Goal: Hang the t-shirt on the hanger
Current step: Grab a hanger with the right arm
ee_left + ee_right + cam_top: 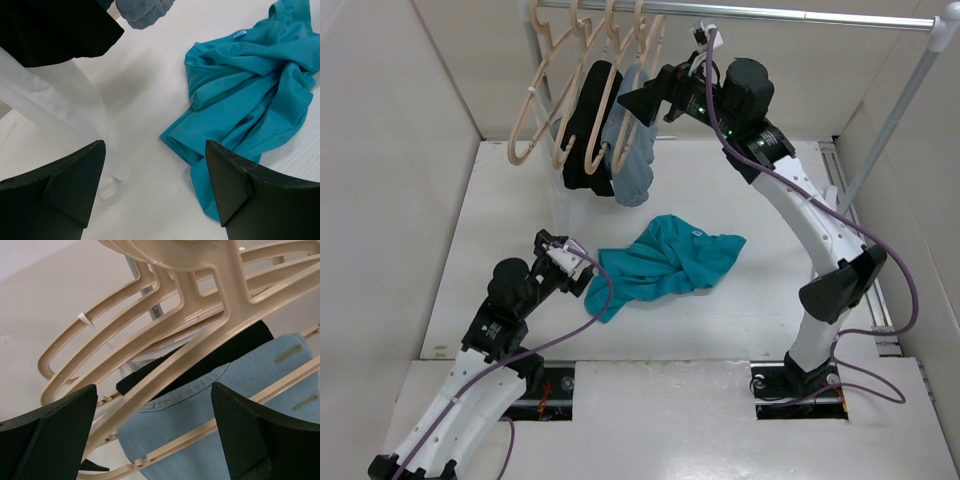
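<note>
The teal t-shirt [670, 262] lies crumpled on the white table, its white neck label up. My left gripper [578, 268] is open and empty, well above the table at the shirt's left edge. In the left wrist view its right finger [235, 185] is over the shirt's [250, 95] near corner, the gripper [155, 150] over bare table. Several beige hangers [550, 110] hang on the rail. My right gripper [645, 95] is open and empty beside them. In the right wrist view a hanger arm [190, 347] crosses in front of my open gripper [152, 400].
A black garment [588, 125] and a grey-blue garment [632, 160] hang on two of the hangers. The metal rail [770, 14] runs across the top, with a slanted post [890, 120] on the right. A white rack leg [60, 105] stands left of my left gripper.
</note>
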